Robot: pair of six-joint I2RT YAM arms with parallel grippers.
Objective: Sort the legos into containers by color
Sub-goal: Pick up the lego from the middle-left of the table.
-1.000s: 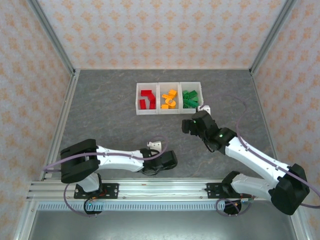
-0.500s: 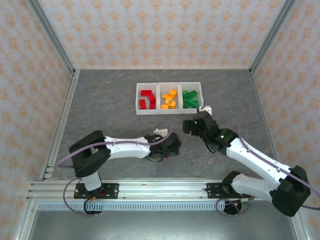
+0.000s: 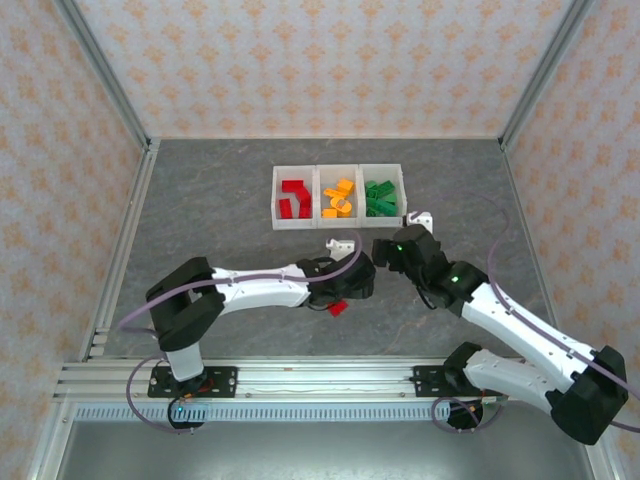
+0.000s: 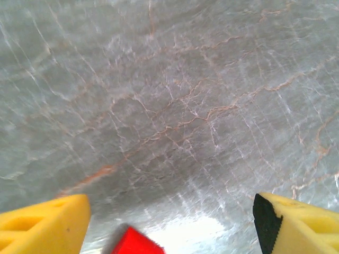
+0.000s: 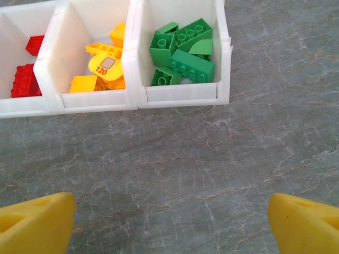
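Your left gripper (image 4: 169,214) is spread wide over the veined, grey stone-look tabletop (image 4: 175,106), its yellow wedge-shaped fingers (image 4: 45,225) well apart. A glossy red lego (image 4: 133,244) lies low between them; it is blurred and cut by the frame edge, so it looks loose rather than pinched. Your right gripper (image 5: 169,222) gapes just as wide and holds nothing, and ahead of it the three joined white translucent square containers (image 5: 180,94) hold studded green bricks (image 5: 192,64) straight ahead, orange-yellow pieces (image 5: 106,69) in the middle bin and red bricks (image 5: 22,79) in the far one.
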